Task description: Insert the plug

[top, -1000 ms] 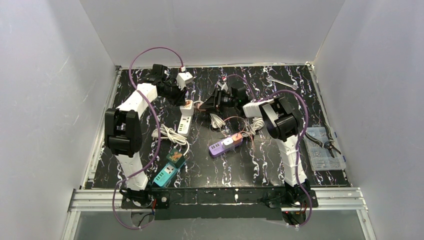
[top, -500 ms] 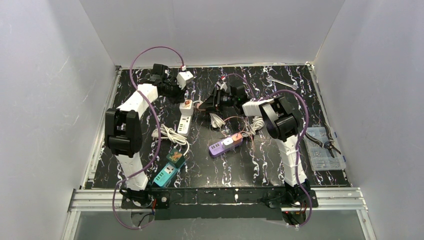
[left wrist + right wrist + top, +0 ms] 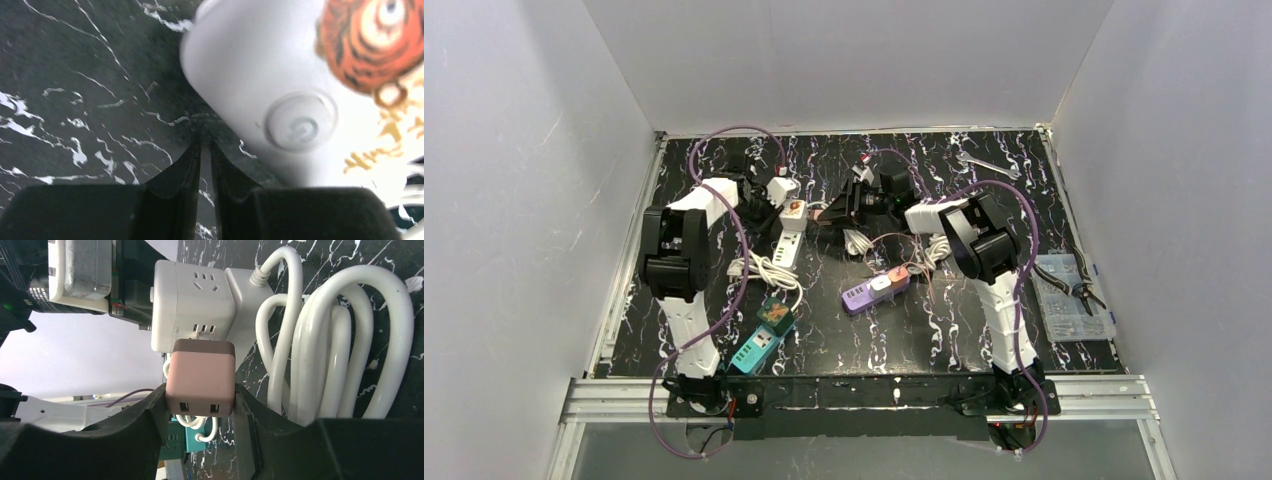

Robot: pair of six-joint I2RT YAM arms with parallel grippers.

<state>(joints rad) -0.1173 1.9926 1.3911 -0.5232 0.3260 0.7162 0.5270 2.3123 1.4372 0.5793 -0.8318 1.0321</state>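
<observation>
My right gripper [image 3: 200, 410] is shut on a pink USB charger plug [image 3: 200, 377], one finger on each side. The plug's far end sits against a white socket block [image 3: 192, 305] with a three-pin socket and small ports facing me. In the top view the right gripper [image 3: 829, 212] is just right of the white power strip [image 3: 792, 238]. My left gripper [image 3: 204, 145] is shut and empty, its tips low over the table beside the strip's rounded end [image 3: 280, 75], which has a round power button [image 3: 300, 120] and an orange tiger sticker [image 3: 375, 40]. In the top view the left gripper [image 3: 769, 195] is just left of the strip.
Coiled white cable [image 3: 330, 340] lies right of the socket block. A teal power strip [image 3: 759, 345] lies near the left arm base and a purple one [image 3: 874, 290] in the middle. A wrench [image 3: 986, 165] lies far right, a clear parts box [image 3: 1069, 300] and pliers at the right edge.
The left arm has swung nearer and lower, bringing its gripper down beside the white strip's far end. The right gripper with the pink plug has shifted slightly toward the strip.
</observation>
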